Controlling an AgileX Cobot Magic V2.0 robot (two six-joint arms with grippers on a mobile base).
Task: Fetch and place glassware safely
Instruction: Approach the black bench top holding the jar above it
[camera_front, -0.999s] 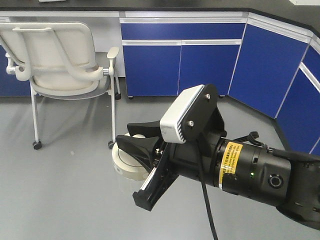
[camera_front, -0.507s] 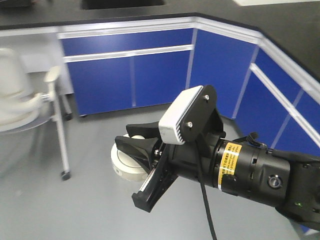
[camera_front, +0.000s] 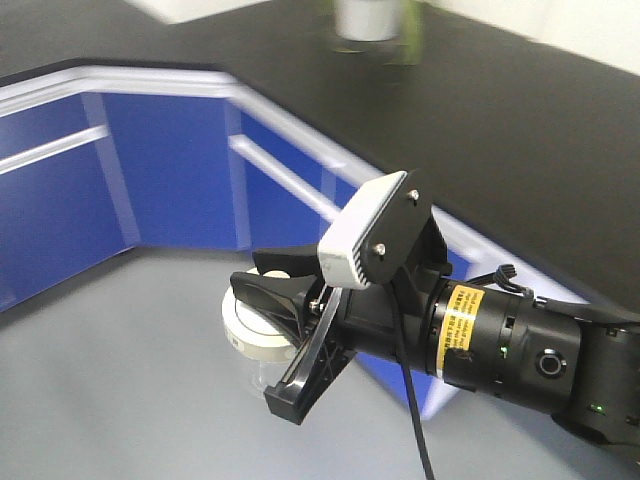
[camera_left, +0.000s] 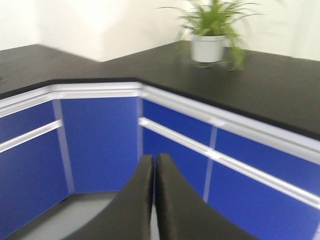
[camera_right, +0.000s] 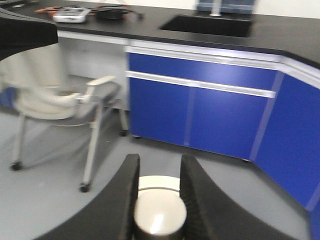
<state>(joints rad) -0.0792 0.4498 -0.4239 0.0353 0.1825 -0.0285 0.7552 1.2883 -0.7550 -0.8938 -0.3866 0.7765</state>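
The glassware (camera_front: 255, 340) is a small clear jar with a cream-white lid, hanging in the air above the grey floor. My right gripper (camera_front: 263, 272) is shut on the lid's knob. In the right wrist view the round knob (camera_right: 160, 214) sits clamped between the two black fingers (camera_right: 125, 190), with the lid's rim (camera_right: 157, 182) showing behind it; the right gripper (camera_right: 160, 158) holds it from the side. My left gripper (camera_left: 154, 158) is shut with nothing between its fingers, pointing at the blue cabinets.
Blue cabinets (camera_front: 170, 170) under a black countertop (camera_front: 480, 130) form a corner close ahead. A potted plant (camera_left: 210, 35) stands on the counter. The right wrist view shows a white wheeled chair (camera_right: 50, 95) and a sink (camera_right: 207, 25).
The whole front view has swung: the chair has slid out of it and the counter corner has come near. The right gripper still holds the jar the same way.
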